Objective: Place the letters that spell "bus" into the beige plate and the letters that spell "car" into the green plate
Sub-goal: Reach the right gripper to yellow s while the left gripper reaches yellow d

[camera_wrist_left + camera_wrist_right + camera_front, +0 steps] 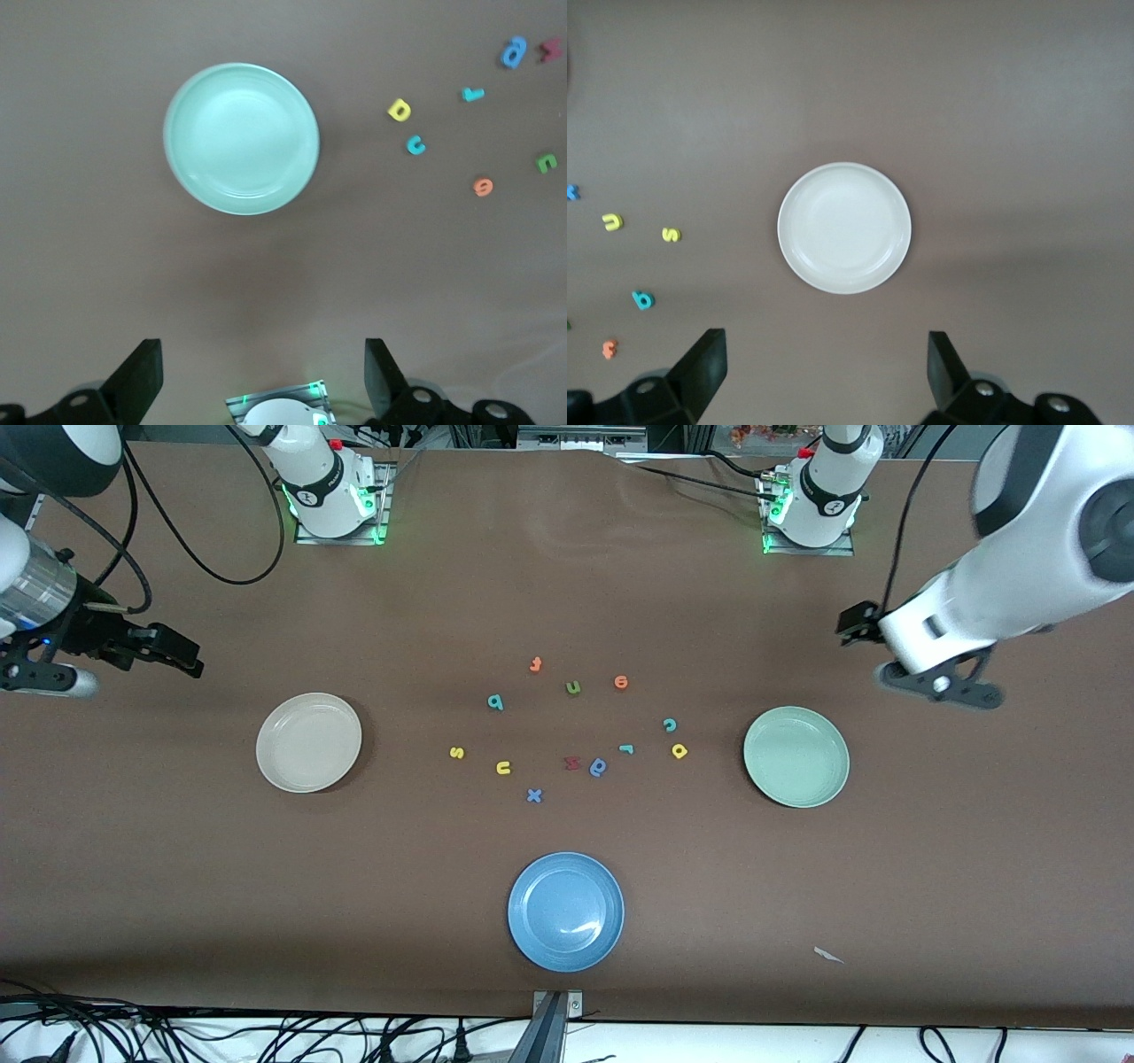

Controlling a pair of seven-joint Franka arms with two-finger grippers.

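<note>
The beige plate lies toward the right arm's end and the green plate toward the left arm's end; both hold nothing. Between them lie the teal b, yellow u and yellow s, then the teal c, yellow a and teal r close to the green plate. My left gripper hangs open over bare table beside the green plate. My right gripper hangs open over bare table beside the beige plate.
A blue plate sits nearest the front camera. Other letters mix in: a green u, orange e, orange t, red m, darker blue letter and blue x. A paper scrap lies near the front edge.
</note>
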